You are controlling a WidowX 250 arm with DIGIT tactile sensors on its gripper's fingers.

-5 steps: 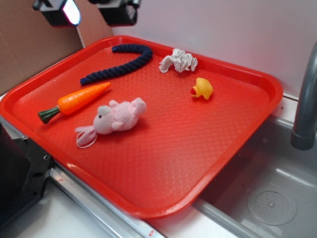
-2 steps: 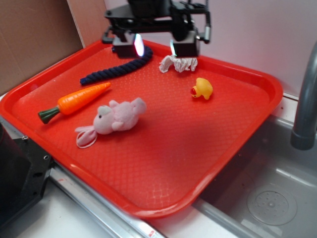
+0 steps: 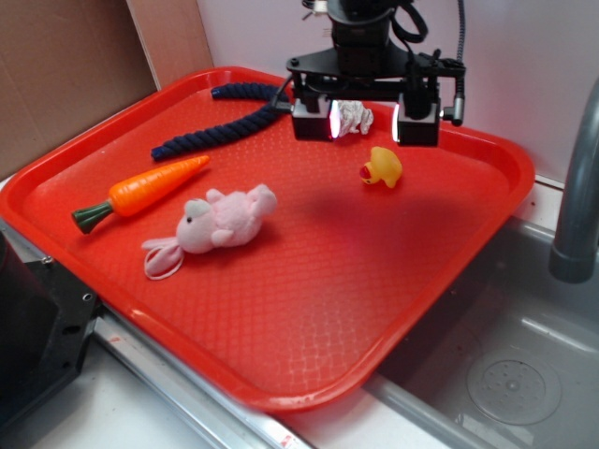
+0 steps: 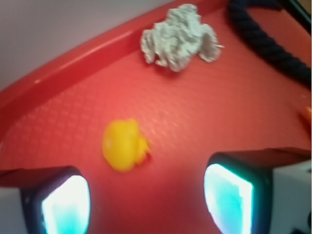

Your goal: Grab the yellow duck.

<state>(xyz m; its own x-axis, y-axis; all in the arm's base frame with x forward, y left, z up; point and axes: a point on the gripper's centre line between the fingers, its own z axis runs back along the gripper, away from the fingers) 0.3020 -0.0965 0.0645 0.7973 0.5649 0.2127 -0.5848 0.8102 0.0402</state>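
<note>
The robot's hand [image 3: 366,120] hovers above the back of the red plastic tray [image 3: 309,365], its two fingers spread wide and grasping nothing. The small rounded yellow rubber duck [image 3: 382,166] lies on the tray just below, near a crumpled white cloth [image 4: 178,35].

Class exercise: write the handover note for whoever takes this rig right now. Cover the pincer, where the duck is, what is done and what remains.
Pincer: open, empty, hanging above the far part of the red tray.
Yellow duck: lying on the tray, apart from the pincer; in the wrist view it sits nearer one finger than the other.
Done: approach only.
Left: centre over the duck, descend, close, lift.
</note>
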